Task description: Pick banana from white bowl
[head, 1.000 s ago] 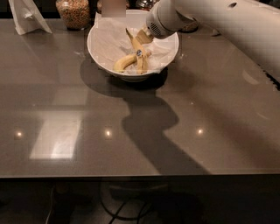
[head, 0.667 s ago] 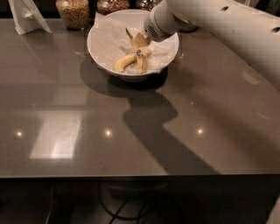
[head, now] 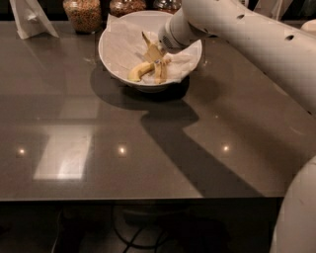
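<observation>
My gripper (head: 154, 53) hangs low inside the white bowl (head: 100, 49) at the far side of the bench (head: 98, 148), right over the stickered banana (head: 160, 73) on the paper liner (head: 123, 42), though whether it grips I cannot tell.

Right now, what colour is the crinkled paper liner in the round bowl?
White paper liner, camera view; the gripper is down inside the white bowl.

1 camera looks steeply down across the worktop (head: 98, 148) from above its near edge, facing the far edge where the glass jars (head: 83, 14) stand. It sits fairly near. The arm (head: 247, 34) enters from the right, and the end effector (head: 154, 53) hangs over the white bowl (head: 106, 55) at upper centre.
</observation>
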Robot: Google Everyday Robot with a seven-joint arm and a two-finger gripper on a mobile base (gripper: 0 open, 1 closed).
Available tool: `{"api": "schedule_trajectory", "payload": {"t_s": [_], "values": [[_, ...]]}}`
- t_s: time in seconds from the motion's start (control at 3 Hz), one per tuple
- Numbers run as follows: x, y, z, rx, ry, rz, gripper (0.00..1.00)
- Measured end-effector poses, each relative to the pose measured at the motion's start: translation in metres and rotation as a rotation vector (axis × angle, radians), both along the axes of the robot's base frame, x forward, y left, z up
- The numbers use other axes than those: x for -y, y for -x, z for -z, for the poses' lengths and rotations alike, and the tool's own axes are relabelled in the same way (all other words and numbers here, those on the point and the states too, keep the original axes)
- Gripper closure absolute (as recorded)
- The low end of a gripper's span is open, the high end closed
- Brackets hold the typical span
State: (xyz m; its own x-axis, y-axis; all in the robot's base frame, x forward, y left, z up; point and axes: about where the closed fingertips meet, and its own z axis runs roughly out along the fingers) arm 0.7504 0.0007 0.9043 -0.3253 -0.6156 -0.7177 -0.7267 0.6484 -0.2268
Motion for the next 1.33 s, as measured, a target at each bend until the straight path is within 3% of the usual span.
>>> {"api": "schedule_trajectory", "payload": {"t_s": [0.33, 1.33], "values": [[0.007, -0.004, 0.009, -0.022, -0.010, 0.026, 0.41], [0.030, -0.008, 0.034, -0.080, -0.017, 0.100, 0.42]]}}
